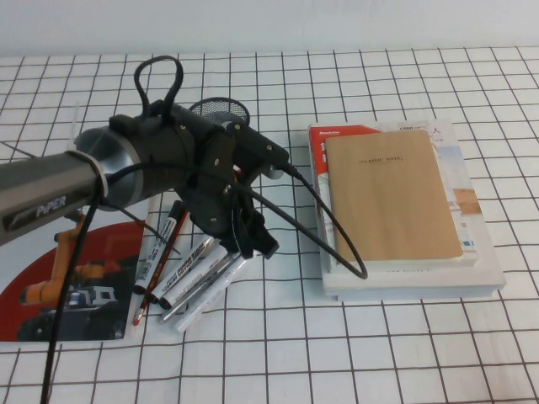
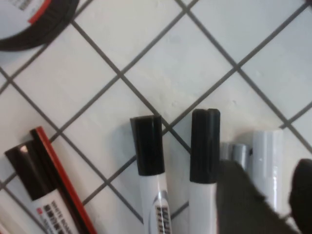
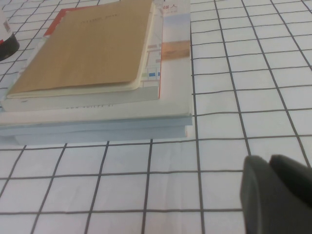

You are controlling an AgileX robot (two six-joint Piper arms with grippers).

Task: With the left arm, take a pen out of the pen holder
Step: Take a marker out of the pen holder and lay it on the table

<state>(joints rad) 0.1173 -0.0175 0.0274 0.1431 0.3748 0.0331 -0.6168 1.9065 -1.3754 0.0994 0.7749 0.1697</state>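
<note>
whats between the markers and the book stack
High view: bare table, the left arm's cable above it; left gripper hangs over the markers, right gripper out of view.

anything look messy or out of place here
Yes: several pens lie loose on the table near the mesh pen holder, fanned at angles, not standing in it. The left gripper hovers open over them; the right gripper sits low away from the book stack.
</note>
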